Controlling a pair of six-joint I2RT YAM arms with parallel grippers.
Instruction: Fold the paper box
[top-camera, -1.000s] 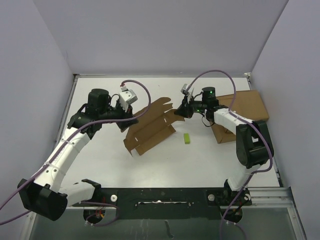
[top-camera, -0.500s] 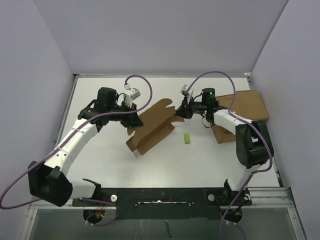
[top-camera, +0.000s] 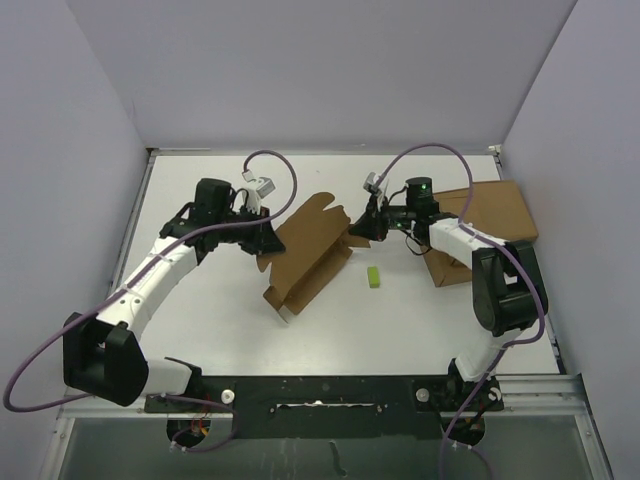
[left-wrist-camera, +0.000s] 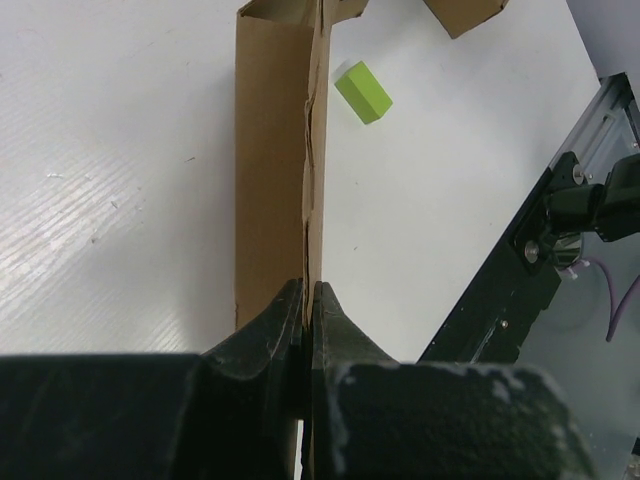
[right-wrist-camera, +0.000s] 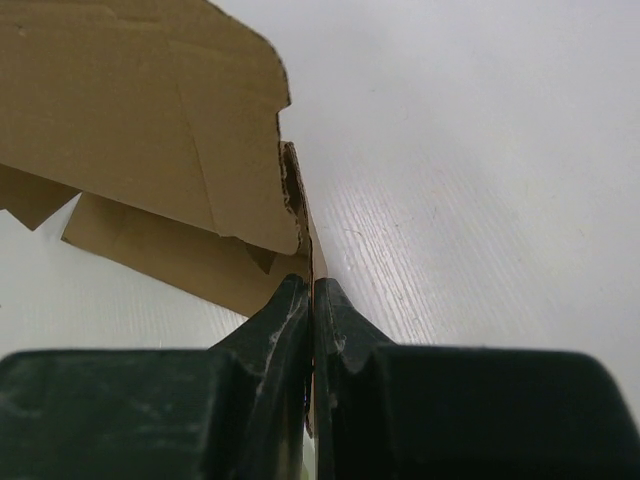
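paper box (top-camera: 305, 255) edges pinched, green block (top-camera: 373, 277) near

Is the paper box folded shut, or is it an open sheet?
Partly folded, not shut: the paper box has a panel bent up, flaps spread; left gripper and right gripper each pinch an edge.

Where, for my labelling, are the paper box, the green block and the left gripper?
paper box (top-camera: 305, 250): top view, on its broad middle panel.
green block (top-camera: 373, 277): top view, on its top face.
left gripper (left-wrist-camera: 309, 292): left wrist view, between the fingertips, shut on the box's edge.
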